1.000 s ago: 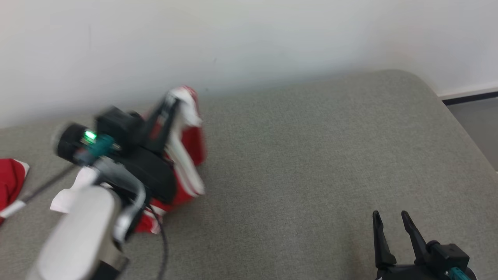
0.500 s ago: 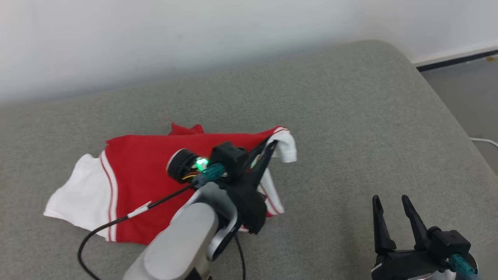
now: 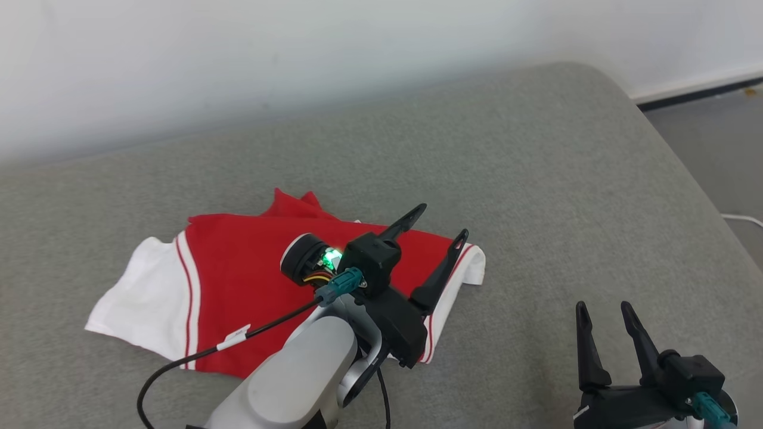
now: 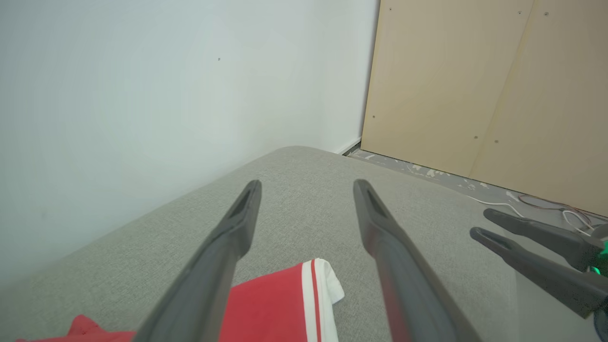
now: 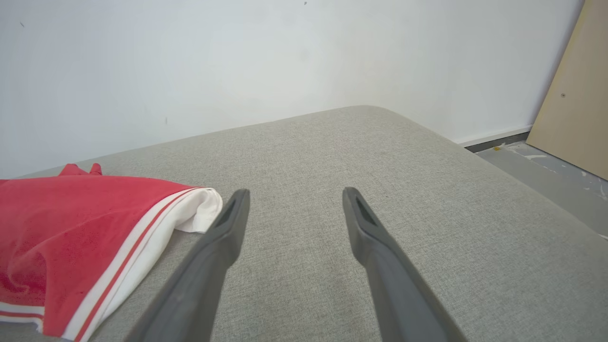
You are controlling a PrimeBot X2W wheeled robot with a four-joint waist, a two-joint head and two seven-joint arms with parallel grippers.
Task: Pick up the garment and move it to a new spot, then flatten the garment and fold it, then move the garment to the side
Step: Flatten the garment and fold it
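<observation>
The garment (image 3: 238, 286) is red with white bands and thin red stripes. It lies spread on the grey cushion (image 3: 536, 196), left of centre in the head view. My left gripper (image 3: 442, 221) hovers over the garment's right end, open, with nothing between its fingers. The left wrist view has that white-banded corner of the garment (image 4: 313, 304) below the spread fingers of the left gripper (image 4: 306, 185). At the lower right my right gripper (image 3: 602, 307) stands open above bare cushion. In the right wrist view the garment (image 5: 85, 232) lies to the left of the right gripper (image 5: 294, 192).
A white wall (image 3: 298, 65) runs behind the cushion. The cushion's right edge (image 3: 673, 155) drops to a grey floor (image 3: 715, 137) with a white cable. A tan wooden panel (image 4: 484, 90) stands at the far corner in the left wrist view.
My left gripper was shut on the garment's right end; it now stands open and the garment lies flat. The head camera panned between the earliest frame and the later ones. The right gripper stays put.
</observation>
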